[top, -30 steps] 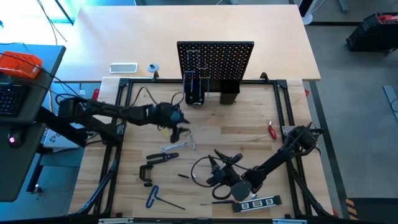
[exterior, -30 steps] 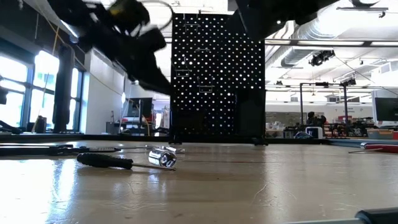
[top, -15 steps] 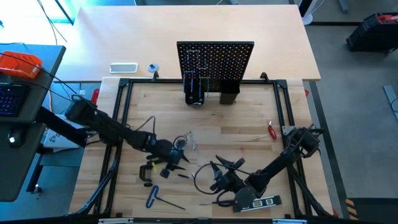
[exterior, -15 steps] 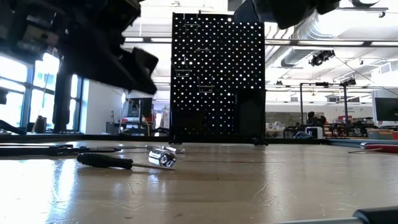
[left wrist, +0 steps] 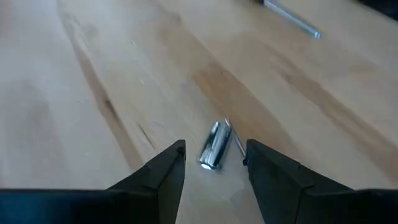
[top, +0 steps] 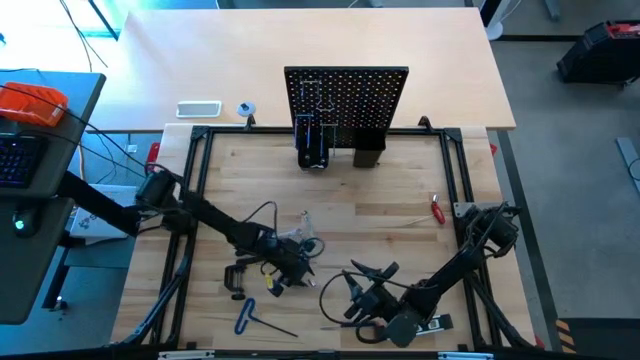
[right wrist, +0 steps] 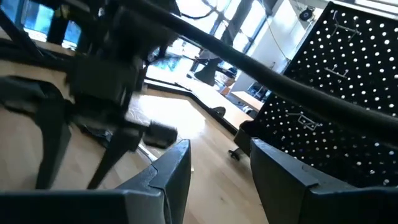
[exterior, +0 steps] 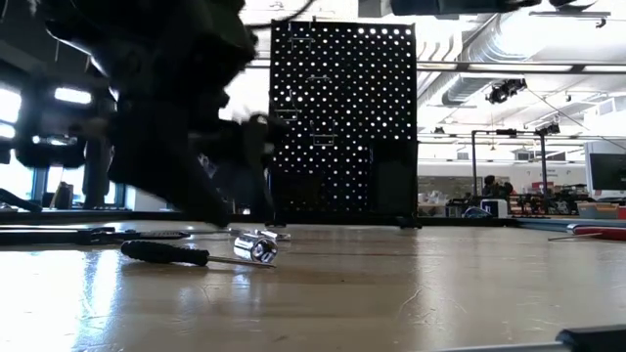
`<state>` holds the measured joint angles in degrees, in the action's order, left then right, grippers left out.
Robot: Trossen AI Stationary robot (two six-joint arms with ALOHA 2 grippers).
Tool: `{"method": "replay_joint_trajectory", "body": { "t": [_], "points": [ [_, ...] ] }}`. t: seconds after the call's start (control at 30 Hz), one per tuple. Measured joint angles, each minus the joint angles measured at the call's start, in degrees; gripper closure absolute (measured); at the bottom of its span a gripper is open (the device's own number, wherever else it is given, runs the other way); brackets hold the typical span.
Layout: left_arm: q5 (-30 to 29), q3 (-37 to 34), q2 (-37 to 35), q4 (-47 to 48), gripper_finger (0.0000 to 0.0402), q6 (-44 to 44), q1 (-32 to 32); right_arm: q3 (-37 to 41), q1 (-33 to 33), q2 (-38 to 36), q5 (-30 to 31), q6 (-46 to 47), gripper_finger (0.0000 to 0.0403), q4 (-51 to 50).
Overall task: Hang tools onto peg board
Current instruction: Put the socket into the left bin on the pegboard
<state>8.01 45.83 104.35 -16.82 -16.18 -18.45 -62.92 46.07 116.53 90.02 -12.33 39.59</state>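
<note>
- Your left gripper (left wrist: 214,163) is parted, empty, low over a silver socket (left wrist: 212,145).
- Your right gripper (right wrist: 219,163) is parted, empty (front edge).
- Peg board (top: 346,95): no readable writing.

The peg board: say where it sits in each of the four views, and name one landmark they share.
High view: peg board upright at the table's far edge, centre.
Low view: peg board centre, behind the left arm.
Left wrist view: not in it.
Right wrist view: peg board at the picture's right side.
Shared landmark: the wooden tabletop, seen in every view.
</note>
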Motion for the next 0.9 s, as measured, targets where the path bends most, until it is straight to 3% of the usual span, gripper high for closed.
{"method": "replay_joint_trajectory", "body": {
  "t": [0.33,0.67,0.9],
  "points": [
    [0.61,1.37,1.84,1.26,0.0244,0.46,1.42,0.04,0.41,0.02,-0.15,4.45,0.0245,-4.73],
    [5.40,1.32,1.86,1.36,0.0300,-0.72,3.13,0.04,0.33,0.02,-0.20,7.31,0.0245,-7.69],
    [1.73,1.30,1.86,-2.89,0.0298,-0.15,2.44,0.04,0.33,0.00,-0.22,11.11,0.0245,-10.65]
  ]
}}
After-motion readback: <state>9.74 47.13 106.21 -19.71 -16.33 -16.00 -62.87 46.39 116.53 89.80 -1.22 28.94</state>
